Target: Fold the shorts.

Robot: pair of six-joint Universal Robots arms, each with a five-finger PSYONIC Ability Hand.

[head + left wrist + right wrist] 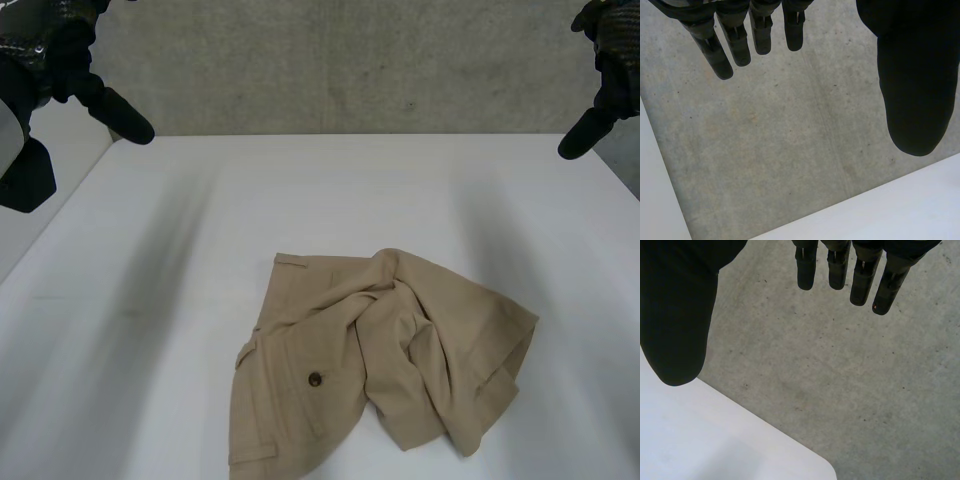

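The tan shorts (380,350) lie crumpled on the table (150,300), toward 6 o'clock from its middle, with a dark button (316,378) facing up. The left hand (60,60) hangs at 10 o'clock by the table's far corner and the right hand (615,60) at 2 o'clock, both well apart from the shorts. Each wrist view shows straight fingers (737,45) spread from the thumb, holding nothing, in front of the concrete.

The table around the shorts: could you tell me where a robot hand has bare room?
Bare table runs from the shorts to the far edge, and along both sides of them, wider on the robot's left. It is crowded only near the robot, where the shorts lie.
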